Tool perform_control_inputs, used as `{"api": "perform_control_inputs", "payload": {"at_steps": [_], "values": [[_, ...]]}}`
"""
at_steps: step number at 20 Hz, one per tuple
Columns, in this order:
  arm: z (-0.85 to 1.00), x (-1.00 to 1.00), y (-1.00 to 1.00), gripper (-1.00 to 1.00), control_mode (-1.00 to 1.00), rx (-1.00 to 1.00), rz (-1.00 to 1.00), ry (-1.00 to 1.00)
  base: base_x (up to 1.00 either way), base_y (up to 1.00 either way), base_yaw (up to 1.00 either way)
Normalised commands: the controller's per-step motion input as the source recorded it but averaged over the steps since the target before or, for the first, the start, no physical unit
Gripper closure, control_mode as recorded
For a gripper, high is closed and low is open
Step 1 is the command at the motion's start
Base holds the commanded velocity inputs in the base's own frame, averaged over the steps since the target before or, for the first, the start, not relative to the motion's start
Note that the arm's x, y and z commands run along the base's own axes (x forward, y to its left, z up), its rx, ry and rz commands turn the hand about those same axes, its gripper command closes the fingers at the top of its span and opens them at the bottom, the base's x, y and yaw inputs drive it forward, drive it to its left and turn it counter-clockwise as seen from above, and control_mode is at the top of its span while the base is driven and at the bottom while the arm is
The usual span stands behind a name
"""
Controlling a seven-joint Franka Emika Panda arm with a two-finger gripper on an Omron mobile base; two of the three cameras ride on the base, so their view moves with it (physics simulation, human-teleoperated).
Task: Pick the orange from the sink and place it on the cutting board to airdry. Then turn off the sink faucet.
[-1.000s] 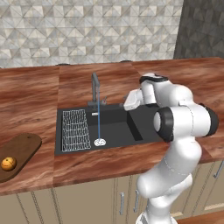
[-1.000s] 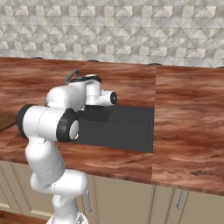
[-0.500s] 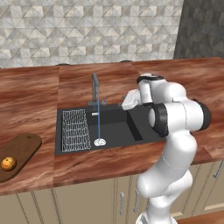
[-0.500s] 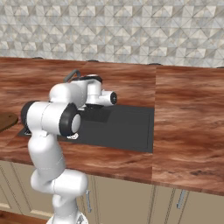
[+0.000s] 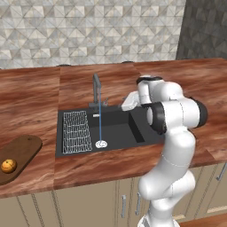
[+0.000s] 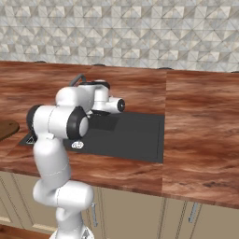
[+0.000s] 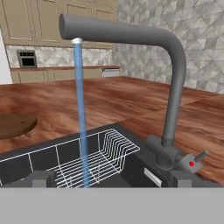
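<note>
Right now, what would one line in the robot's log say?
small round orange: on dark brown wooden board | slim grey faucet: water running | gripper: near faucet lever

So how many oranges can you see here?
1. The orange sits on the cutting board, left of the sink; the arm hides part of the basin, so another could be hidden.

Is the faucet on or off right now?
On. A blue water stream runs from the sink faucet spout into the sink.

Matt grey metal faucet (image 7: 175,78), glossy wood countertop (image 7: 109,100)
</note>
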Motion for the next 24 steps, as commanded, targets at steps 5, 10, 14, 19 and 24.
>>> {"api": "perform_control_inputs", "payload": {"at_steps": [5, 10, 14, 19, 24], "values": [[-0.17, 0.4, 0.06, -1.0, -1.0, 0.01, -0.02, 0.0, 0.0, 0.0, 0.0], [-0.1, 0.42, 0.01, -1.0, -1.0, 0.02, 0.0, 0.0, 0.0, 0.0, 0.0], [-0.16, 0.41, 0.0, -1.0, -1.0, 0.0, 0.0, 0.01, 0.0, 0.0, 0.0], [-0.23, 0.47, 0.05, -1.0, -1.0, 0.0, 0.0, 0.03, 0.0, 0.0, 0.0], [-0.19, 0.47, 0.03, -1.0, -1.0, 0.0, 0.0, 0.02, 0.0, 0.0, 0.0]]}}
